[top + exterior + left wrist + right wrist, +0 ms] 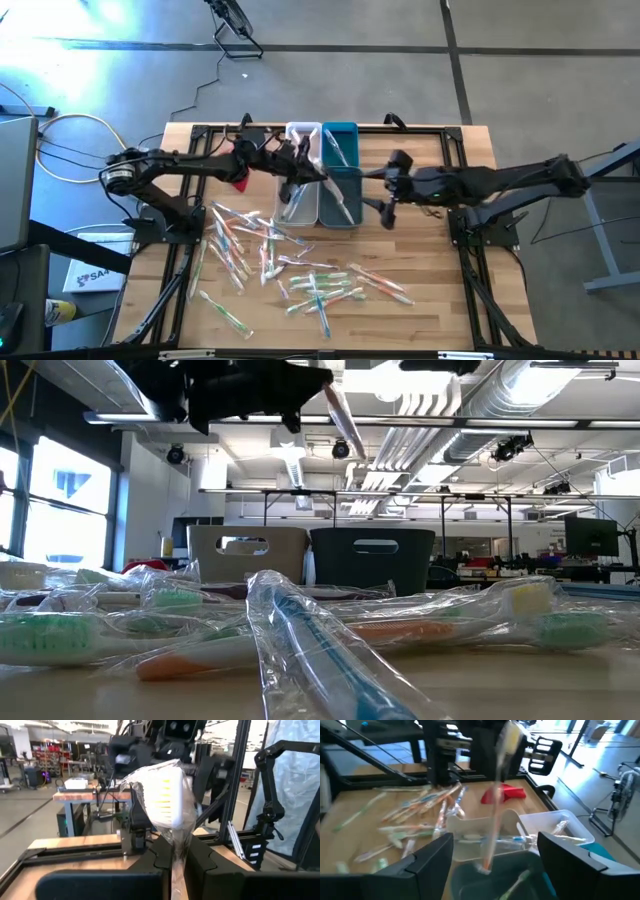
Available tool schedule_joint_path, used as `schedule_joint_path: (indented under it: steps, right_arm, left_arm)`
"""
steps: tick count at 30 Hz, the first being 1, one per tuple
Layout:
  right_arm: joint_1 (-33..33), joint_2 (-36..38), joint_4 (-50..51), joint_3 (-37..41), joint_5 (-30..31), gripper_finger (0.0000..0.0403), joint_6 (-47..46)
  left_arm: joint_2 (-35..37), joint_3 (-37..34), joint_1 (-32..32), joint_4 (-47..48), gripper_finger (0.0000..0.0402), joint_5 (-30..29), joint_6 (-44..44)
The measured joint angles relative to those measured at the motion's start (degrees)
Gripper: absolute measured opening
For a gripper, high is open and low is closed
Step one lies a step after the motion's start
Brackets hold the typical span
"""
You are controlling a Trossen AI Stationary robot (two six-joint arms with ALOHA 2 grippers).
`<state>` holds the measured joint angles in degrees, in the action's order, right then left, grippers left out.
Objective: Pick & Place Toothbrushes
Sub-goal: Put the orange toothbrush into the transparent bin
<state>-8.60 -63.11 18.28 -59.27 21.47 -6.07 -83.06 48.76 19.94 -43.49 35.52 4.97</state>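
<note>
Two grippers (318, 178) (378, 190) crowd above the bins' (340, 215) rims.

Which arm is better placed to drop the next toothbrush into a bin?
Probably the left: its claw is shut on a wrapped toothbrush above the bins. The right claw is open and holds nothing.

overhead view straight down; low view level across table (440, 290); wrist views close, only the right showing the bins (322, 170)
</note>
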Motion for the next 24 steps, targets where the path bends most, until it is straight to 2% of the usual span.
schedule_joint_path:
  steps: [6, 11, 19, 24]
  right_arm:
    - [-1.2, 5.2, 6.1, 0.0, -0.2, 0.0272, -0.3]
    - [-0.6, 5.5, 12.6, 0.0, -0.5, 0.0254, -0.8]
    - [-0.2, 0.8, 15.8, 0.1, -0.4, 0.0233, -3.2]
    - [0.0, -3.2, 15.9, 0.1, -0.4, 0.0230, -2.7]
  left_arm:
    - [0.0, 0.0, 6.2, 2.3, 0.0014, 0.2, 2.6]
    - [0.0, 0.0, 14.1, 4.0, 0.0013, 0.1, 6.4]
    - [0.0, 0.0, 26.3, 8.1, 0.0013, -0.6, 11.9]
    - [0.0, 0.0, 29.2, 15.0, 0.0013, -4.7, 12.1]
